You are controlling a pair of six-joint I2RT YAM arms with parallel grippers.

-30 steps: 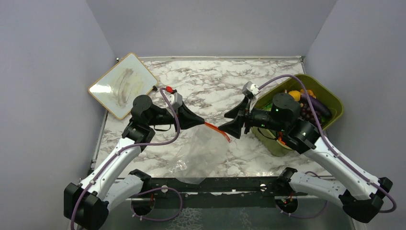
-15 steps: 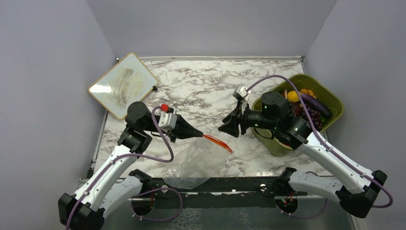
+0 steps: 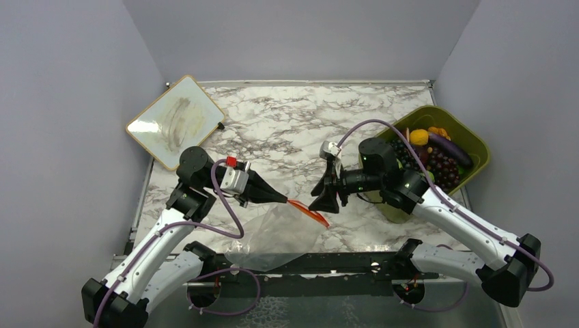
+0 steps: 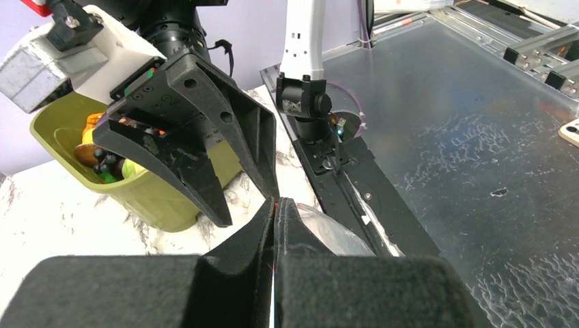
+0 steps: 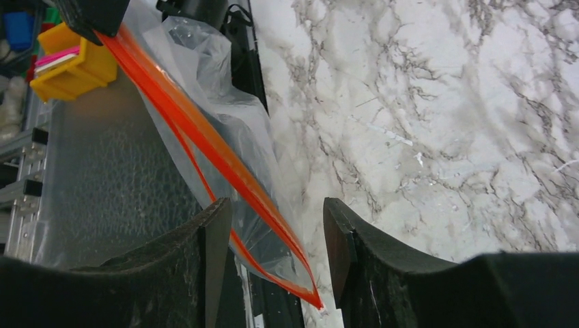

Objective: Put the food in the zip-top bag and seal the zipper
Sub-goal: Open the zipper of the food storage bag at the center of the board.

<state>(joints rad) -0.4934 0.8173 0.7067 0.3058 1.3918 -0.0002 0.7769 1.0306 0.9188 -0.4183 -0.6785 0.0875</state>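
The clear zip-top bag [image 3: 273, 232] hangs over the table's near edge. Its red-orange zipper [image 3: 307, 210] is lifted. My left gripper [image 3: 278, 199] is shut on the zipper's left end; in the left wrist view its fingers [image 4: 259, 236] press together with a red sliver between them. My right gripper [image 3: 323, 198] is open, its jaws on either side of the zipper's right end [image 5: 225, 160] without touching it. The bag mouth [image 5: 273, 239] gapes slightly there. The food lies in the olive-green bin [image 3: 478, 147]: an orange piece [image 3: 418, 137], dark grapes [image 3: 444, 167]. The bag looks empty.
A wood-framed white board [image 3: 174, 119] lies at the far left corner. The bin stands at the right edge behind my right arm. A black rail [image 3: 341, 263] runs along the near table edge under the bag. Grey walls enclose three sides.
My left gripper has drawn the bag and zipper nearer. My right gripper has moved left and nearer, from beside the bin to around the zipper's right end.
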